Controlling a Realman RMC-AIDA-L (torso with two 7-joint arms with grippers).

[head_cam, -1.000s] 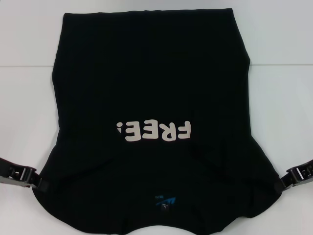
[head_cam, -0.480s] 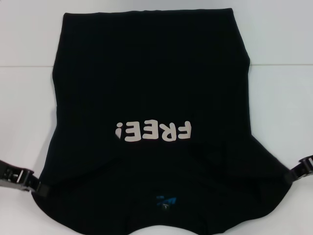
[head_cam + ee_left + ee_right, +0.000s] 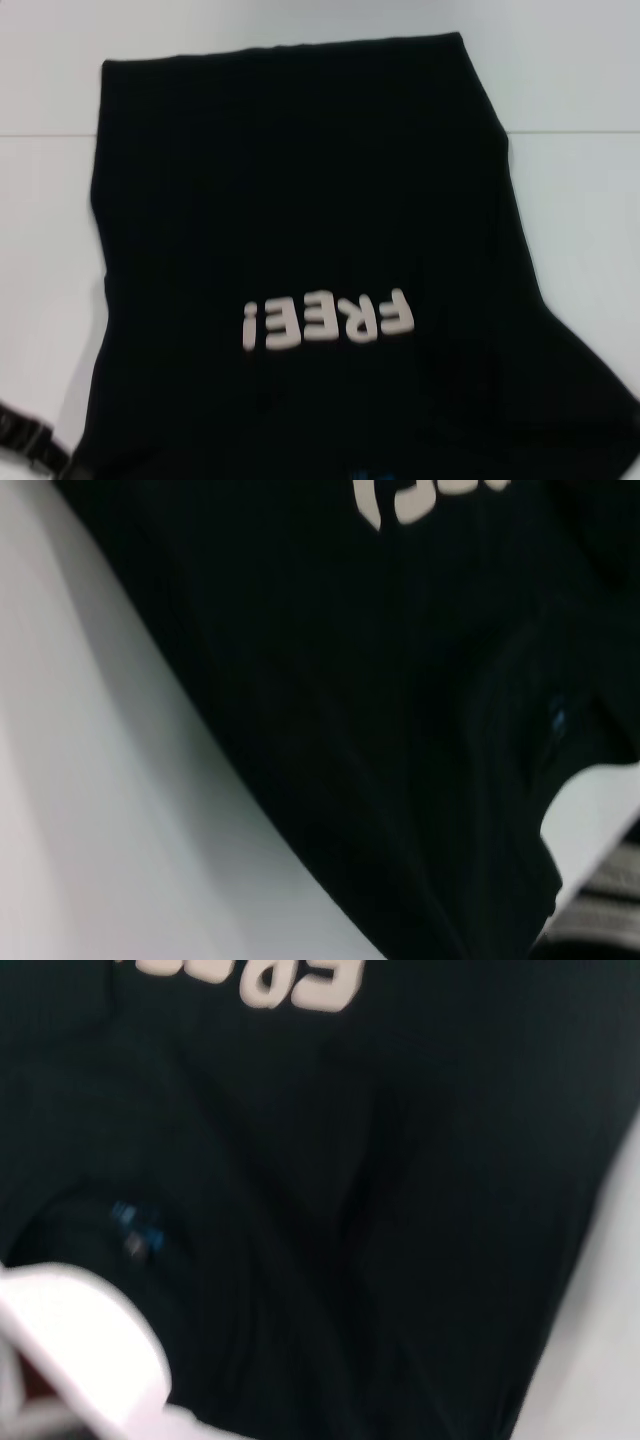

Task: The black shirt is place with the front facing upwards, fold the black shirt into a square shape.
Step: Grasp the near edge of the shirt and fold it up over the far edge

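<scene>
Here: one black shirt (image 3: 300, 250), one left end effector (image 3: 30, 445)

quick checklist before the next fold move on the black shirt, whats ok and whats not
1. Front facing up: ok. The white FREE! lettering shows on top of the black shirt.
2. Shirt on the white table: ok for its far hem and sides; the collar end runs off the near edge of the head view, so cannot tell there.
3. Left tool position: ok, at the shirt's near left corner.
4. Left tool grip on the cloth: ok.
5. Right tool: ok, it is out of the head view but holds the cloth.
6. Cloth smooth: not ok, soft creases run near the blue mark.
</scene>
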